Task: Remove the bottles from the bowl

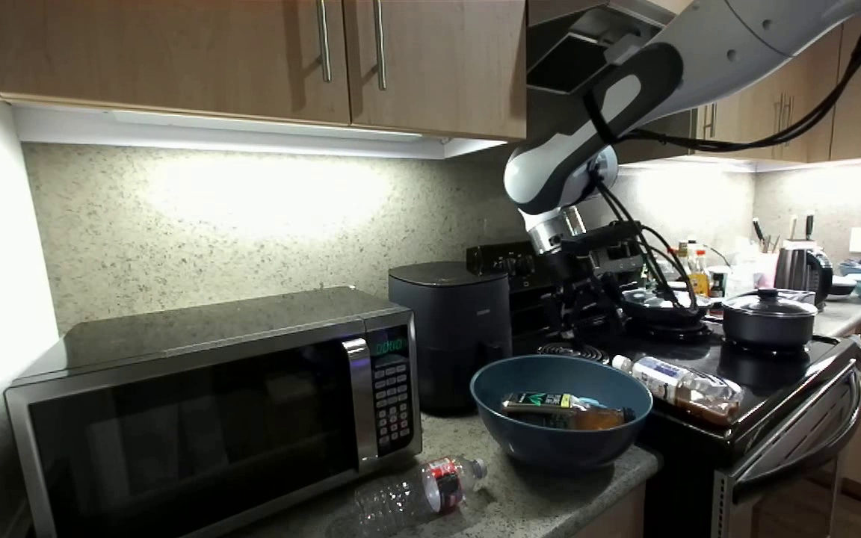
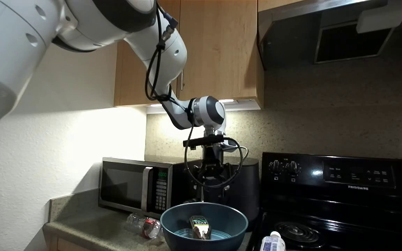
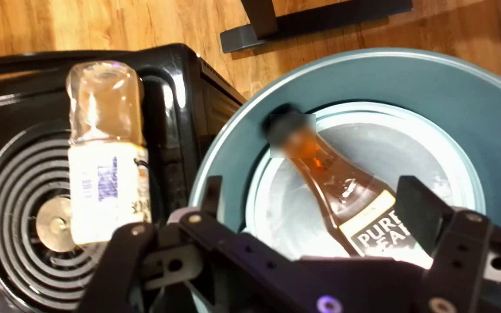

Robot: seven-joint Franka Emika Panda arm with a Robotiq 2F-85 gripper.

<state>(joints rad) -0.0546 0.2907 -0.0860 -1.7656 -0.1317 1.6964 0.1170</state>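
The blue bowl [image 1: 561,448] stands on the counter's end beside the stove; it also shows in an exterior view [image 2: 204,245] and the wrist view [image 3: 363,65]. One amber bottle [image 3: 350,182] with a dark cap and a "PURE" label lies tilted in it, also seen in both exterior views [image 1: 599,418] [image 2: 200,228]. My gripper [image 3: 309,184] is open and empty above the bowl, its fingers apart on either side of the bottle in the wrist view. A clear bottle with a red label [image 1: 442,484] lies on the counter. A white-labelled bottle with brown liquid [image 1: 684,385] lies on the stove.
A microwave [image 1: 214,418] and a dark air fryer [image 1: 449,344] stand behind the bowl. The stove [image 2: 309,209] adjoins it, with a lidded pot [image 1: 768,321] on a burner. Cabinets [image 1: 176,60] hang above. The counter's front edge lies close to the bowl.
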